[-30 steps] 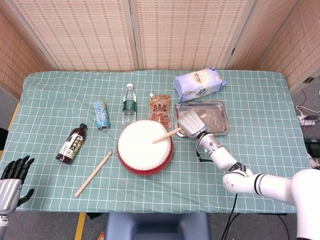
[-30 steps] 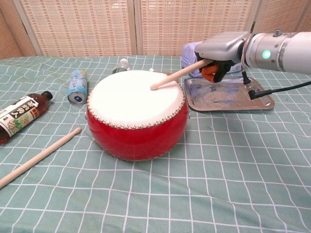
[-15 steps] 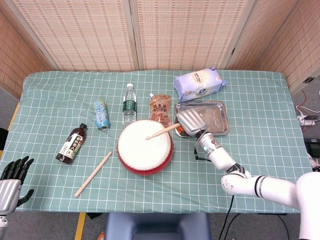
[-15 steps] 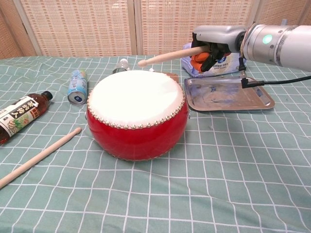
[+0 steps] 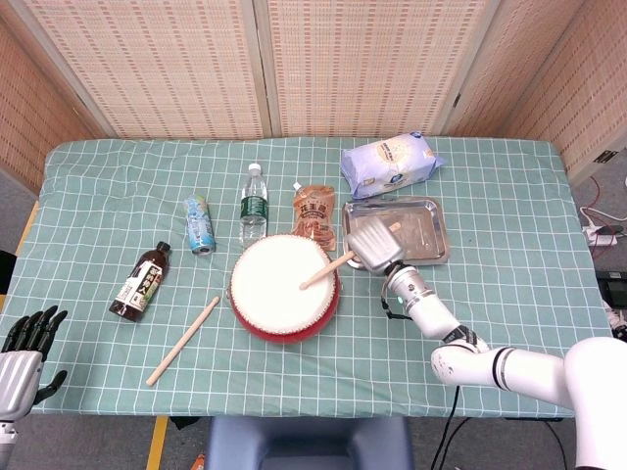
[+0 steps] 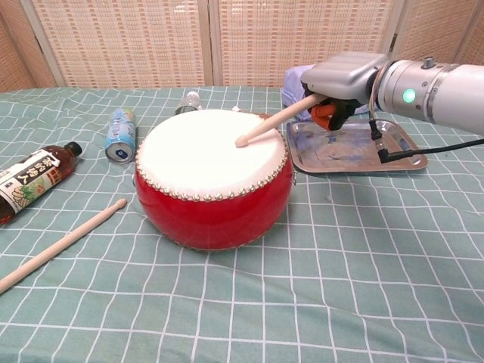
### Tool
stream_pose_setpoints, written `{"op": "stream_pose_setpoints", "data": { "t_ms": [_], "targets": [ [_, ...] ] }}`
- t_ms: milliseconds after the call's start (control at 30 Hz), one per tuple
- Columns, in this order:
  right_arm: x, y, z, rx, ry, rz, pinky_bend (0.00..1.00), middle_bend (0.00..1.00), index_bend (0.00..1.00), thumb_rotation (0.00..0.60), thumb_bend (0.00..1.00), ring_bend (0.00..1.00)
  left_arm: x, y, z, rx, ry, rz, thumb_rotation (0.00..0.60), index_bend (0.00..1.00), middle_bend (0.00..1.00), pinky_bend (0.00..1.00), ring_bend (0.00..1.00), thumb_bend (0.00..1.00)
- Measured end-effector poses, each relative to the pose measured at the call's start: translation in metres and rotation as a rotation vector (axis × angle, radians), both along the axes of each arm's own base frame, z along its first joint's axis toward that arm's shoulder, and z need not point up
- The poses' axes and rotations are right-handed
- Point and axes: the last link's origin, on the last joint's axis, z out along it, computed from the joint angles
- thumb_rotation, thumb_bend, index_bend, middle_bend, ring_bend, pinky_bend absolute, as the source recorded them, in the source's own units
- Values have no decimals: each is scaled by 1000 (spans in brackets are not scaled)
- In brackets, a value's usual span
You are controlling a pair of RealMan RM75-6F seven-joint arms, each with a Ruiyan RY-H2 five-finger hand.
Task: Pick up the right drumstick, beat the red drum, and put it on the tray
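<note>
**Right hand holds drumstick with its tip on the drumhead**

Right hand [image 5: 373, 243] is closed around the butt end of the right drumstick [image 5: 327, 270], gripping it just beside the red drum [image 5: 284, 287], at the drum's right edge and over the near left corner of the tray [image 5: 428, 233]. In the chest view the same hand [image 6: 344, 76] shows as a grey shell with the fingers wrapped under the stick; how tightly they press cannot be told.

From the grip the drumstick [image 6: 272, 121] slopes down and to the left, its long axis running diagonally across the right half of the drum [image 6: 214, 181]. Its rounded tip points toward the drum's middle and rests on, or just above, the white skin; contact looks likely in the chest view.

Left hand [image 5: 27, 343] hangs far to the left of the drum, at the table's near left corner, fingers apart and holding nothing.

A second drumstick [image 5: 182, 341] lies flat on the checked cloth to the left of the drum, angled toward it with its tip close to it.
</note>
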Motion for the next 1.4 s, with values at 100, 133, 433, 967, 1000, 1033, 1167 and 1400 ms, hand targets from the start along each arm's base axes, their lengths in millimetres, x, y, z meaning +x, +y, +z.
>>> {"op": "stream_pose_setpoints", "data": {
  "t_ms": [100,133,433,967,1000,1033,1167,1400],
  "targets": [
    [5,0,4,2,-133,-37,1000,1000,1000,600,889,1000,0,0,0,0,0,1,600,65,4,32,0,222],
    [7,0,6,10,-210,-62,1000,1000,1000,600,889,1000,0,0,0,0,0,1,600,65,4,32,0,222],
    [5,0,20,142,-788,-264,1000,1000,1000,600,890,1000,1,0,-1,-4,2,-3,600,65,4,32,0,222],
    [-17,-4,-6,26,-241,-95,1000,1000,1000,600,885,1000,0,0,-3,-13,4,7,600,65,4,32,0,222],
    [-16,-4,-6,16,-224,-85,1000,1000,1000,600,885,1000,-1,0,-3,-13,5,8,600,65,4,32,0,222],
    [-15,-3,-7,5,-216,-76,1000,1000,1000,600,885,1000,-1,0,-2,-12,6,10,600,65,4,32,0,221],
    [-10,-3,-4,-16,-301,-83,1000,1000,1000,600,885,1000,-2,-1,-1,-10,7,13,600,65,4,32,0,222],
    [-3,-3,5,64,-745,-209,1000,1000,1000,600,885,1000,0,-1,-2,-13,8,8,600,65,4,32,0,222]
  ]
}}
